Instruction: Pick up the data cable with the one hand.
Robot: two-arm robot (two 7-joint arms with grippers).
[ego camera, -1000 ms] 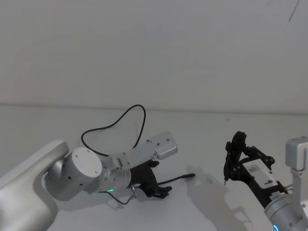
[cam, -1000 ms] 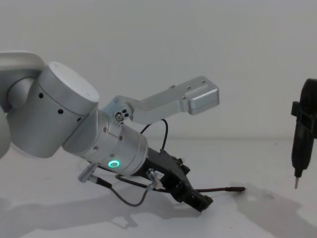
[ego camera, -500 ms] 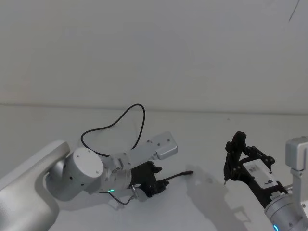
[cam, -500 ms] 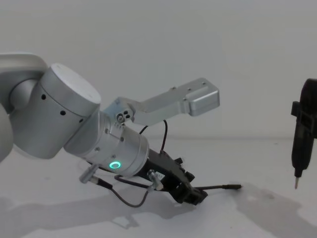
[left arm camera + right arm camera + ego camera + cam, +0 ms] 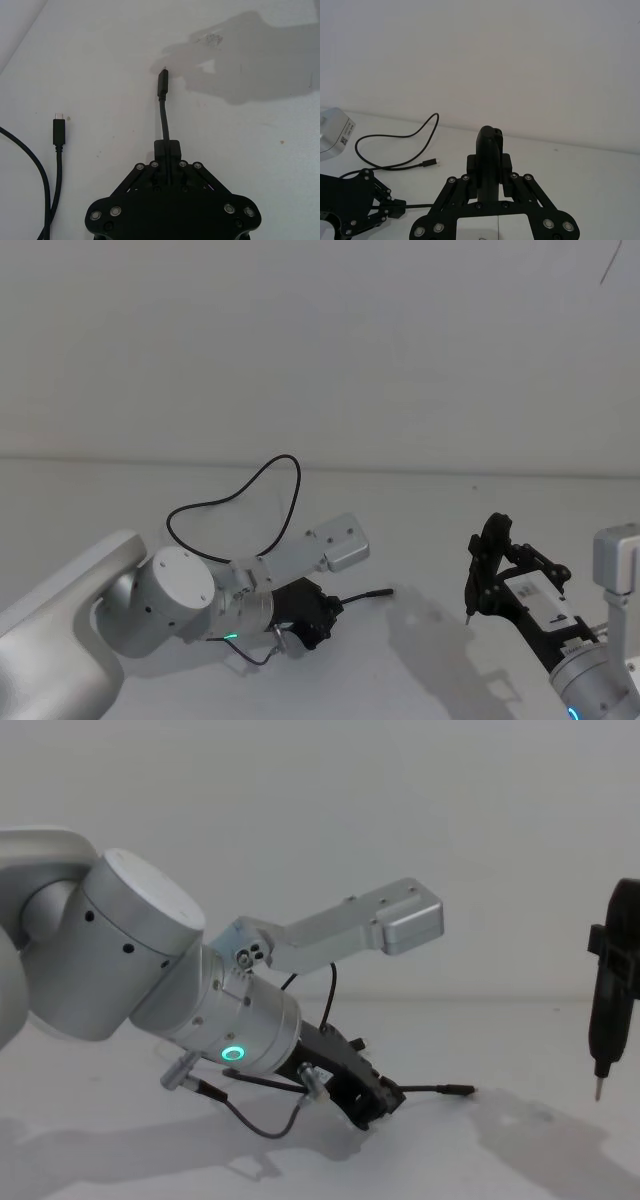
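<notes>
The data cable (image 5: 283, 466) is a thin black cord looping over the white table behind my left arm. My left gripper (image 5: 326, 611), black on a silver wrist with a green ring light, is low over the table and shut on one branch of it. In the left wrist view the cable (image 5: 163, 108) runs straight out from the closed left gripper (image 5: 166, 146) to a dark plug (image 5: 162, 83). A second plug (image 5: 59, 128) lies beside it. The chest view shows the left gripper (image 5: 383, 1098) with the plug (image 5: 458, 1091) just past it.
My right gripper (image 5: 478, 592) stays parked at the right, fingers closed around a thick black tool, its thin metal tip pointing down in the chest view (image 5: 604, 1020). From the right wrist view the cable loop (image 5: 418, 135) and the left gripper (image 5: 395, 204) lie ahead on the table (image 5: 450, 510).
My left gripper has closed on the cable, and the cable's plug end has slid back toward the arm. The right arm has not moved.
</notes>
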